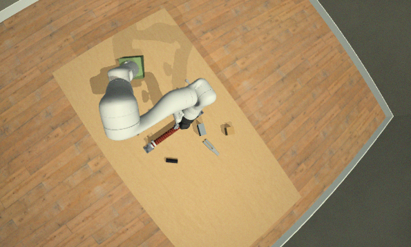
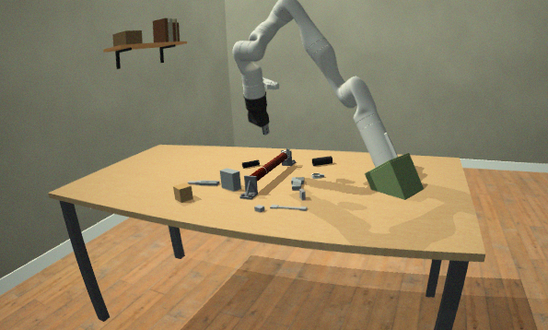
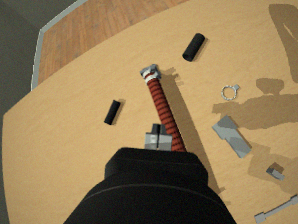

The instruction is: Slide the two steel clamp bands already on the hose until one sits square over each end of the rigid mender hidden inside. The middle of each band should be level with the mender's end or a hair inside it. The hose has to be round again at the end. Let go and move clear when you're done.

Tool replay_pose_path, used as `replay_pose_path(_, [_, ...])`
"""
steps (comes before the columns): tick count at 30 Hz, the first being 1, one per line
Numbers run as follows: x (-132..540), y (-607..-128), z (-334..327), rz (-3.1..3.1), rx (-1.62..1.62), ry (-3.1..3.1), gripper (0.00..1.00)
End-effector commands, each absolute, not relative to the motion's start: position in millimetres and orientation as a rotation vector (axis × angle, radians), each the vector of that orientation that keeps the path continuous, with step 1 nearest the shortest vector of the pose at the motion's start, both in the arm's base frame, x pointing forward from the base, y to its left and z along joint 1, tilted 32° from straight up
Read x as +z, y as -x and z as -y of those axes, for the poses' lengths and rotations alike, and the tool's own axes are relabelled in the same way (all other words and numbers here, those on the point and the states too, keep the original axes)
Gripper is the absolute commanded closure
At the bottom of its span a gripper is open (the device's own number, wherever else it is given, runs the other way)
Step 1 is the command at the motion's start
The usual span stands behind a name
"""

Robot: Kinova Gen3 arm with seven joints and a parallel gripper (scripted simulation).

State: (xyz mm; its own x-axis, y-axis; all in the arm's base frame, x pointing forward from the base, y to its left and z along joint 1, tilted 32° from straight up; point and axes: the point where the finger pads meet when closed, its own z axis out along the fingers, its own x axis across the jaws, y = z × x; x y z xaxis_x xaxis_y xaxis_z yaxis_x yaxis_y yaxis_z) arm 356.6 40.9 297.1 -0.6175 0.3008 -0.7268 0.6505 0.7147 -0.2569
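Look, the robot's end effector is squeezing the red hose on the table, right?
No. The end effector is shut but hangs in the air above the red hose, touching nothing. The hose is held up off the table between two grey end brackets. The exterior view shows the gap.

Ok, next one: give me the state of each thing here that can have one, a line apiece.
Tool: shut, holding nothing, hanging in the air above the hose.
Hose: lying level between two grey end brackets, untouched.
Clamp bands: too small to place on the hose.
Near bracket: upright on the table.
Grey block: resting on the table, apart from the hose.
Wooden cube: resting on the table.
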Motion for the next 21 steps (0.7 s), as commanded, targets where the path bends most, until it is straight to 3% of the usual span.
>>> replay_pose_path(1, [296,-356,-38,-2.260,-0.664,-0.723,1.00])
replay_pose_path(21, [299,-357,-26,-2.299,-0.663,-0.693,1.00])
